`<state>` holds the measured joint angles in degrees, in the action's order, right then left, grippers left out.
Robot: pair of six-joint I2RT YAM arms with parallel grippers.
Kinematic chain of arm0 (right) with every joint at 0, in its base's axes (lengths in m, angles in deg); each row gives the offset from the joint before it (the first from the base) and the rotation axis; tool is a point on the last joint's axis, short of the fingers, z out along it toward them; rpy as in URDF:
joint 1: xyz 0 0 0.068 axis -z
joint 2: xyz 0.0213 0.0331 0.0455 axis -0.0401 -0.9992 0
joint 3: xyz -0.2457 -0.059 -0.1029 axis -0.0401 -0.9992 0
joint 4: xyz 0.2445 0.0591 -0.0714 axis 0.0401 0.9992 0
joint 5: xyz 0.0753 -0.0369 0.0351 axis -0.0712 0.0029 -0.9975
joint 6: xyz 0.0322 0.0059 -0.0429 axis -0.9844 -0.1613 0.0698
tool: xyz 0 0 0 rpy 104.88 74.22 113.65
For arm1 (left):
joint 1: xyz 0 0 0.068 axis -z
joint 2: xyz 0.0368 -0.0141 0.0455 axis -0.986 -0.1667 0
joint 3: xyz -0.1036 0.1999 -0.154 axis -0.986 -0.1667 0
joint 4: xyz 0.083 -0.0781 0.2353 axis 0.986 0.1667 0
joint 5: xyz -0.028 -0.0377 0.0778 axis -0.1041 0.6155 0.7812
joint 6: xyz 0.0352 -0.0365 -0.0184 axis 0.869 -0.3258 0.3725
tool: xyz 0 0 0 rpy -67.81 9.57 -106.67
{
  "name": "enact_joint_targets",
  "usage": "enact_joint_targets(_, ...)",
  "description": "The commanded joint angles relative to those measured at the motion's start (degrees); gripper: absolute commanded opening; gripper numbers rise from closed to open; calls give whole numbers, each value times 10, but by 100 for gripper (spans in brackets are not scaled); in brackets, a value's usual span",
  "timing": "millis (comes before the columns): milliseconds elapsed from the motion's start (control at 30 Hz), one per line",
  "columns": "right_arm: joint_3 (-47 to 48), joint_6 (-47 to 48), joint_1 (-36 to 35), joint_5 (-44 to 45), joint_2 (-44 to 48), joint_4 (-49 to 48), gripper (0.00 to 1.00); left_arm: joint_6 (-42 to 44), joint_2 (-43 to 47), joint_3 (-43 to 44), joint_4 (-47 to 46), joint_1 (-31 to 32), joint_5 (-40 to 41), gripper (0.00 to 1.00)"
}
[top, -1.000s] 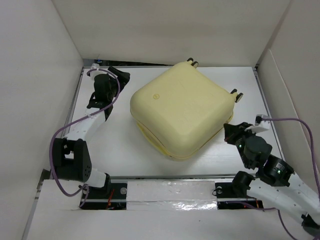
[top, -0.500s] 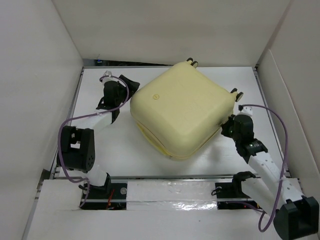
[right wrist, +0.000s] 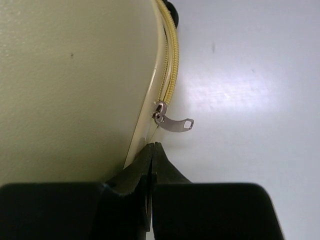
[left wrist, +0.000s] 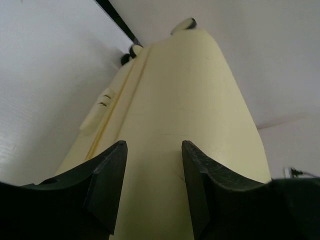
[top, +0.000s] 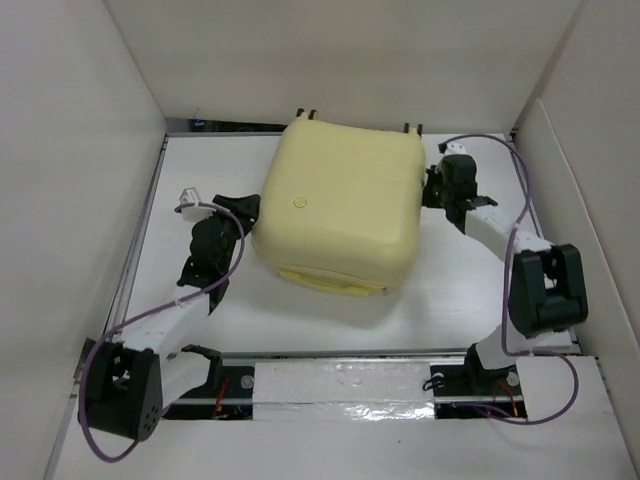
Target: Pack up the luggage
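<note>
The pale-yellow luggage [top: 335,205] lies closed in the middle of the table, wheels toward the back wall. My left gripper [top: 247,208] is open against its left side; in the left wrist view [left wrist: 152,150] the shell [left wrist: 170,100] fills the gap between the two black fingers. My right gripper [top: 432,188] is shut and empty at the luggage's right side. In the right wrist view [right wrist: 154,145] its tips sit just below a silver zipper pull [right wrist: 172,121] on the yellow zipper line, not holding it.
White walls box in the table on the left, back and right. A purple cable [top: 500,160] loops from the right arm near the back right corner. The table's metal front rail [top: 340,375] runs along the near edge.
The luggage has turned from a diagonal to square with the back wall. My right arm has swung from the front right to the luggage's far right side. My left gripper has come nearer, along its left side.
</note>
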<state>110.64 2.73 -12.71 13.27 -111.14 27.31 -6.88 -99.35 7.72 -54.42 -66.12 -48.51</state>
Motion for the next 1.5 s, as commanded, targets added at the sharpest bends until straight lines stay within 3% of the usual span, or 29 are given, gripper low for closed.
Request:
enact_joint_targets(0,125,-22,-47,-245,-86,-104,0,3,64,-49,42,57,-28,44)
enact_joint_targets(200,245,-34,-47,-305,-182,-105,1,6,178,-108,102,85,-35,43)
enact_joint_targets(267,279,-44,-47,-315,-203,-102,7,6,213,-130,113,85,-43,43)
enact_joint_targets(367,344,-58,-33,-343,-242,-83,28,6,244,-149,132,90,-67,43)
enact_joint_targets(400,367,-54,-33,-351,-253,-51,40,9,251,-152,140,90,-78,44)
enact_joint_targets(500,451,-22,-33,-342,-283,21,55,22,282,-146,170,90,-73,45)
enact_joint_targets(600,443,-19,-7,-360,-255,-3,71,37,322,-124,201,90,-54,49)
enact_joint_targets(767,308,-44,57,-423,-129,-95,81,53,375,-78,233,90,-54,56)
enact_joint_targets(833,178,-48,80,-433,-16,-156,78,59,388,-72,246,90,-31,57)
enact_joint_targets(867,128,-50,80,-428,28,-173,67,60,397,-71,253,90,-25,56)
enact_joint_targets(900,75,-53,80,-415,73,-216,29,60,399,-72,270,90,-7,55)
enact_joint_targets(967,-91,-42,50,-388,210,-251,0,46,402,-80,292,90,14,52)
enact_joint_targets(1033,-238,-29,1,-335,293,-278,0,25,406,-102,318,90,42,46)
enact_joint_targets(1067,-282,-27,-11,-319,361,-285,0,16,412,-106,323,90,47,45)
enact_joint_targets(1133,-361,-32,-24,-290,412,-340,0,12,416,-113,339,90,56,43)
enact_joint_targets(1167,-410,-35,-24,-286,433,-340,6,8,420,-113,347,90,61,42)
enact_joint_targets(1200,-426,-34,-15,-286,462,-333,28,6,423,-115,360,90,72,42)
enact_joint_targets(1267,-460,-37,-10,-304,475,-347,43,-1,428,-120,376,85,85,40)
enact_joint_targets(1467,-466,-22,-10,-277,455,-334,46,-3,414,-119,396,85,89,36)
